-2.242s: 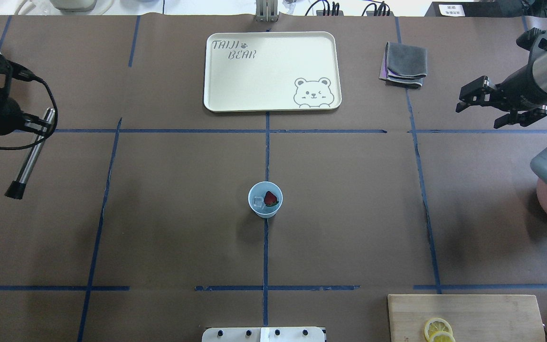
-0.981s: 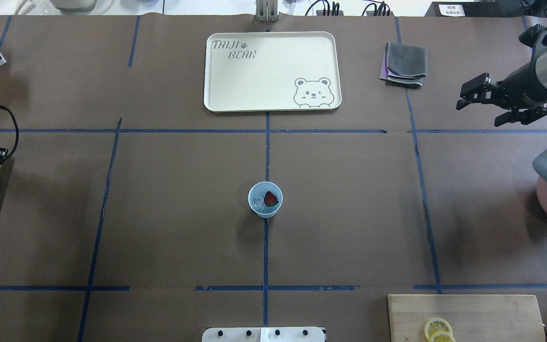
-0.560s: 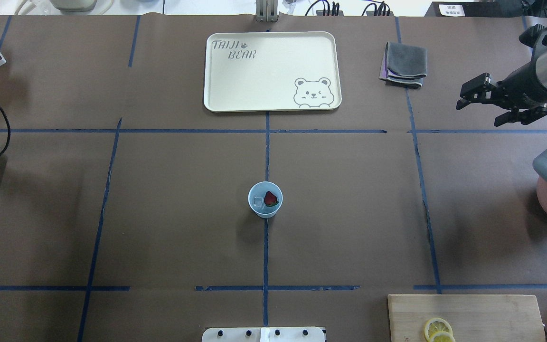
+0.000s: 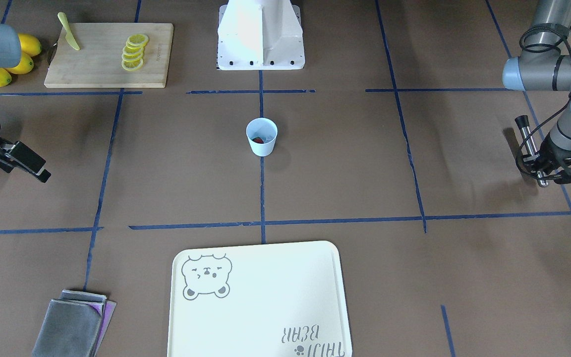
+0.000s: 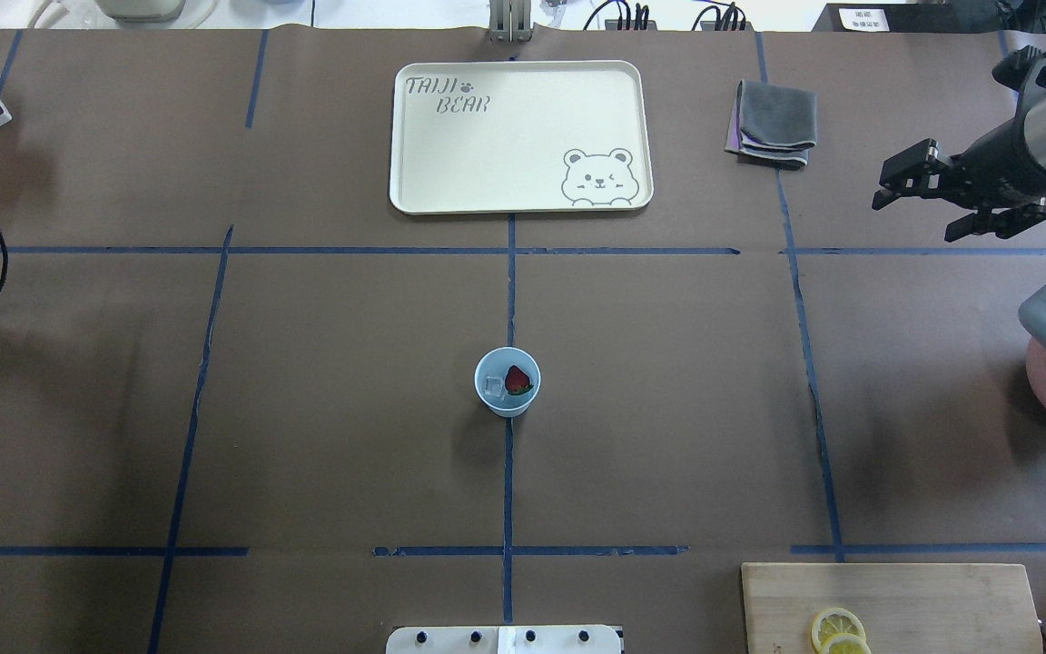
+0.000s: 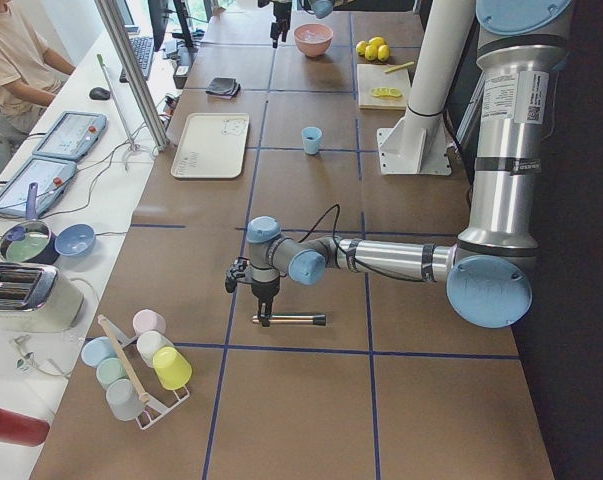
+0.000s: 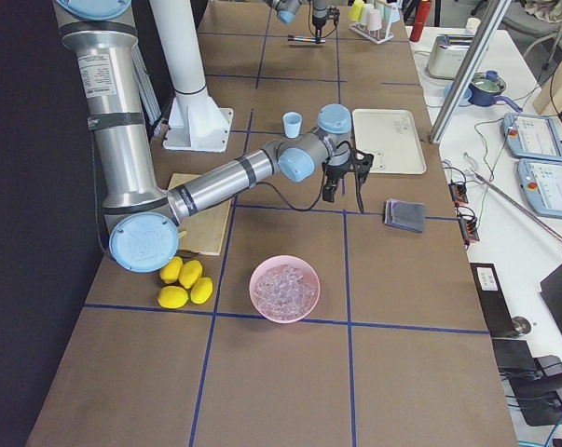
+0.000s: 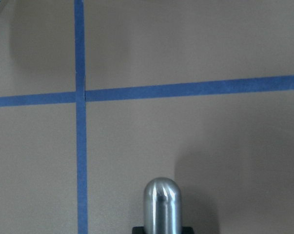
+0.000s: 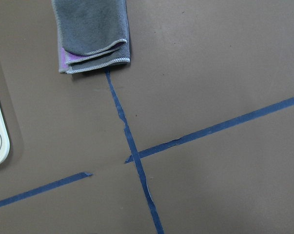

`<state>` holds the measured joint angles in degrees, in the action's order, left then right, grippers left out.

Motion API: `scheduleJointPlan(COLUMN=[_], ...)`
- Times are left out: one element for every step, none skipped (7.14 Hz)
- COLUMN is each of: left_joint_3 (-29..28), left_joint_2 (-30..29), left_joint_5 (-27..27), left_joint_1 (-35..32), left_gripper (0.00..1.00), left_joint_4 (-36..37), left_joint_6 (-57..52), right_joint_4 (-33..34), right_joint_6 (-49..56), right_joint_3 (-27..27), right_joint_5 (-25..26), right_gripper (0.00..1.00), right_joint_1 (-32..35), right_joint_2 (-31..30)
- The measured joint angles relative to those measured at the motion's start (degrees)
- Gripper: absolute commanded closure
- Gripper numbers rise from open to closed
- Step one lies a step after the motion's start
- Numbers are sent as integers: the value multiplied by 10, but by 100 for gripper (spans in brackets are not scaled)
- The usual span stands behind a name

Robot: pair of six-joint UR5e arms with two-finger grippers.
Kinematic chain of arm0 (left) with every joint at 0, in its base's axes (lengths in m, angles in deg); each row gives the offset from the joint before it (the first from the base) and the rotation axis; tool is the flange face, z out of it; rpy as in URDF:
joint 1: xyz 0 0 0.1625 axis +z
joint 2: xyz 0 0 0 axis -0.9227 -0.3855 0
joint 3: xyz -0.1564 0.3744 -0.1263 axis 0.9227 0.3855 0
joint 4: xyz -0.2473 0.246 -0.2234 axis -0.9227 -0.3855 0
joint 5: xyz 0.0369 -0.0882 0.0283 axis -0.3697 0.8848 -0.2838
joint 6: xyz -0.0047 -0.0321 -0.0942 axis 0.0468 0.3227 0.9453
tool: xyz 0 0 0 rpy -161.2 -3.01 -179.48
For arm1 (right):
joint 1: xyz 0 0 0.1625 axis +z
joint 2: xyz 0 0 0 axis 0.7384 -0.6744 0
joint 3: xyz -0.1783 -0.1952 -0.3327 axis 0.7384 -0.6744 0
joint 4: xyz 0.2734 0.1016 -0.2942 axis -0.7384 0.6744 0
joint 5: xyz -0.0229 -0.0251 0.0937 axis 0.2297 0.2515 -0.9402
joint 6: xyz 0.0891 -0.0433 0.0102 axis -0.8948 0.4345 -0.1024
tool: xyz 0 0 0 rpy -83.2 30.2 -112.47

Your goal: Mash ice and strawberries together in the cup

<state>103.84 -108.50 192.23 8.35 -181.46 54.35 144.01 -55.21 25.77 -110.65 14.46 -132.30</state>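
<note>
The pale-blue cup (image 5: pixel 507 400) (image 4: pixel 261 144) stands upright at the table's middle, on the blue centre line. Inside it lie a dark-red strawberry (image 5: pixel 518 380) and a clear chunk of ice (image 5: pixel 492 388). Far off at the table's left end, my left gripper (image 4: pixel 538 171) is shut on a steel muddler (image 4: pixel 531 148) with a black tip, held low over the table. The muddler's rounded end (image 8: pixel 162 204) shows in the left wrist view. At the right side, my right gripper (image 5: pixel 915 216) hangs open and holds nothing.
A cream bear tray (image 5: pixel 518 136) and a folded grey cloth (image 5: pixel 773 124) lie at the far side. A cutting board (image 5: pixel 891 604) with lemon slices and a pink bowl (image 7: pixel 285 289) of ice sit near the right arm. A rack of cups (image 6: pixel 141 365) stands by the left end.
My left arm has carried the muddler leftwards, almost out of the overhead view. The right gripper rose slightly and then held still. The cup and its contents stayed put.
</note>
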Motion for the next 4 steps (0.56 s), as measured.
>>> scheduleJointPlan(left_joint_3=[-2, -6, -9, -11], left_joint_2=[0, 0, -1, -1], left_joint_5=[0, 0, 1, 1], left_joint_1=[1, 2, 3, 3], left_gripper=[94, 92, 86, 74], left_joint_4=[0, -1, -1, -1], left_joint_6=[0, 0, 0, 0], right_joint_4=[0, 0, 0, 0], right_joint_6=[0, 0, 0, 0], right_joint_3=[0, 0, 0, 1], right_joint_5=[0, 0, 0, 0], right_gripper=[0, 0, 0, 0], right_joint_1=[0, 0, 0, 0], right_joint_2=[0, 0, 0, 1])
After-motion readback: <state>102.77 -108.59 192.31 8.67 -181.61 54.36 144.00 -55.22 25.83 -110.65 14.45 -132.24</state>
